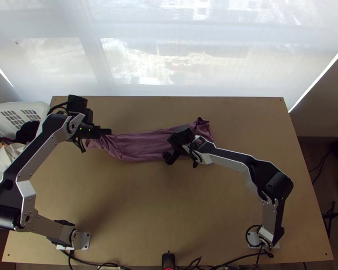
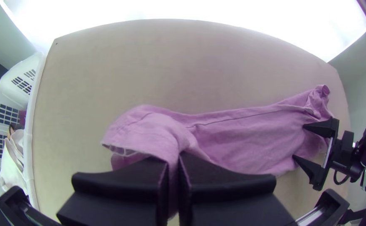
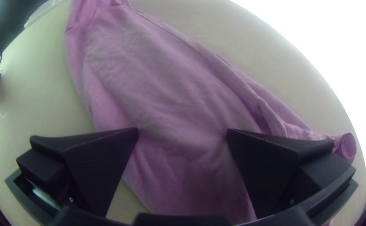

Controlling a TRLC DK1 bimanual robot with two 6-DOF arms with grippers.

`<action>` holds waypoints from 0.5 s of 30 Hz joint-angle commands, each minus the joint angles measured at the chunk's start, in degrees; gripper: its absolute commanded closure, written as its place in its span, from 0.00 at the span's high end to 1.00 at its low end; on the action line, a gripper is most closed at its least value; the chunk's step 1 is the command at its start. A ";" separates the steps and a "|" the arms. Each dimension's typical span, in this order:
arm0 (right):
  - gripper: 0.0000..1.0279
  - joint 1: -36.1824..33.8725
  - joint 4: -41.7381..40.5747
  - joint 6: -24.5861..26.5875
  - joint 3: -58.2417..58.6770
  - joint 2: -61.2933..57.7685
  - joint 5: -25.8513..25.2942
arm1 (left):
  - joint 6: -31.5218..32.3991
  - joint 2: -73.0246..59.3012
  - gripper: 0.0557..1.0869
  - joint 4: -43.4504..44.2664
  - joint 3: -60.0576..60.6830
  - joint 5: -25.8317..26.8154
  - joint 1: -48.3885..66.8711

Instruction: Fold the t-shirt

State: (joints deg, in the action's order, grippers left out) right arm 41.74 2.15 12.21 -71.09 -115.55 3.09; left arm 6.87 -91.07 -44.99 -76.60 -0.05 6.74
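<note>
From where I stood, the mauve t-shirt [image 1: 139,145] lay in a long, narrow, wrinkled band across the table [image 1: 137,216], one end near the white basket [image 1: 16,107], the other well apart from it, bunched into a little curl. The left gripper [image 1: 107,132], the nearer one to the basket, had its fingers closed on the t-shirt's basket-side end, cloth pinched between them. The right gripper [image 1: 182,159], farther from the basket, held its fingers spread wide over the t-shirt's other half.
</note>
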 commanded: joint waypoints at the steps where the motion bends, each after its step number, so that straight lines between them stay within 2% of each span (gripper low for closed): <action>1: 0.96 -0.08 0.04 0.01 -0.19 -0.21 -0.28 | -0.28 -0.95 0.03 -0.53 -0.48 -0.12 0.55; 15: 0.96 0.19 0.04 -0.08 -0.63 -0.12 -0.63 | -4.33 0.19 0.03 6.94 16.74 -0.21 -9.91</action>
State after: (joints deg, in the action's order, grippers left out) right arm 41.78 2.35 12.23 -71.57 -115.66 2.63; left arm 4.62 -91.18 -41.10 -66.70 -0.25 1.48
